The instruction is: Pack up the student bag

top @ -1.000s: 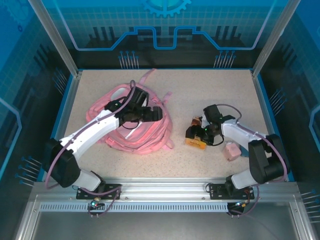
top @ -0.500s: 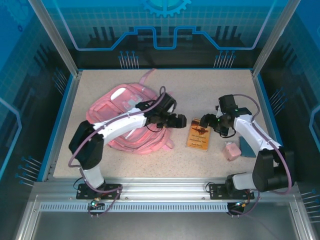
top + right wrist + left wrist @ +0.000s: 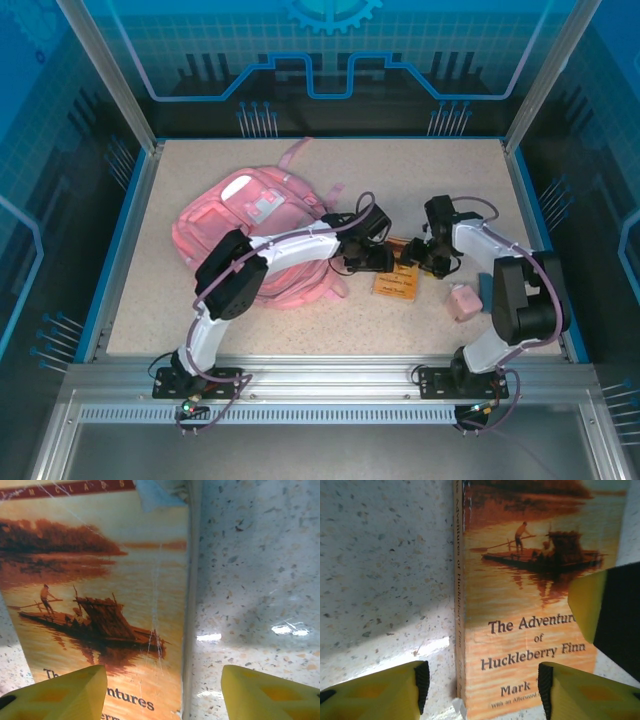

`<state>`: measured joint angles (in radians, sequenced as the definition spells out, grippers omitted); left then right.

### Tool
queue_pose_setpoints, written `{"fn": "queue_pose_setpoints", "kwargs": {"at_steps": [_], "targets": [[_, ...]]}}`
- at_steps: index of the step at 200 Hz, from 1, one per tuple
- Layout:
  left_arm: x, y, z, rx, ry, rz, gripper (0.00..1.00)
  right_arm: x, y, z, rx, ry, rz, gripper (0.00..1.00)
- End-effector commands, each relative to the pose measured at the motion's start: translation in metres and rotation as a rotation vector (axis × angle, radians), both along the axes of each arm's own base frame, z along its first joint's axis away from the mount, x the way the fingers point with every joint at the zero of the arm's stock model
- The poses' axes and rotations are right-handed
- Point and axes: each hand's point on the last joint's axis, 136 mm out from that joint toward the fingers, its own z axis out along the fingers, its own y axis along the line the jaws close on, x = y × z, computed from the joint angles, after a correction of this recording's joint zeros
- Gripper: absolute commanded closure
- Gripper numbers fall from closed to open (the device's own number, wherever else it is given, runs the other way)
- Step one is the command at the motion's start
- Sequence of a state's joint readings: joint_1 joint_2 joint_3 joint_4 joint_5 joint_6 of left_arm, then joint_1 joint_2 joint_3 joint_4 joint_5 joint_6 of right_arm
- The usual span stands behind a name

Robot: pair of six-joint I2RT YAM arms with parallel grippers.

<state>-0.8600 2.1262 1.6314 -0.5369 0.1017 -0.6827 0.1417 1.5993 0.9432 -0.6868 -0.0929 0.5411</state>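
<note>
While hanging over the book (image 3: 397, 283) lying flat on the counter (image 3: 450, 180), left claw (image 3: 482, 684) and right claw (image 3: 164, 680) stand apart, gripping nothing; student bag (image 3: 255, 225) nearby.

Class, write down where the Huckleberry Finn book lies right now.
In the top view the book lies flat on the table, right of centre, just right of the pink bag, between the left gripper and right gripper.
</note>
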Motion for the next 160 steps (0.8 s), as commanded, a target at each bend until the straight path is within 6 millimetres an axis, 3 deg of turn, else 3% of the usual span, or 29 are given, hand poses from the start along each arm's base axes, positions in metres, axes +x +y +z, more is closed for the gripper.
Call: {"fn": "queue_pose_setpoints", "kwargs": {"at_steps": [1, 50, 89, 160], "targets": [[-0.002, 0.005, -0.015, 0.075, 0.020, 0.015, 0.44, 0.000, 0.005, -0.003, -0.009, 0.009, 0.021, 0.38], [-0.007, 0.011, -0.034, 0.173, 0.019, 0.004, 0.57, -0.003, 0.016, -0.005, 0.004, 0.024, 0.037, 0.45], [-0.017, 0.017, -0.054, 0.226, 0.060, -0.001, 0.62, 0.000, 0.023, 0.007, 0.029, 0.001, 0.041, 0.50], [-0.021, 0.018, -0.058, 0.225, 0.078, -0.002, 0.66, 0.002, 0.028, 0.030, 0.069, -0.053, 0.036, 0.75]]}}
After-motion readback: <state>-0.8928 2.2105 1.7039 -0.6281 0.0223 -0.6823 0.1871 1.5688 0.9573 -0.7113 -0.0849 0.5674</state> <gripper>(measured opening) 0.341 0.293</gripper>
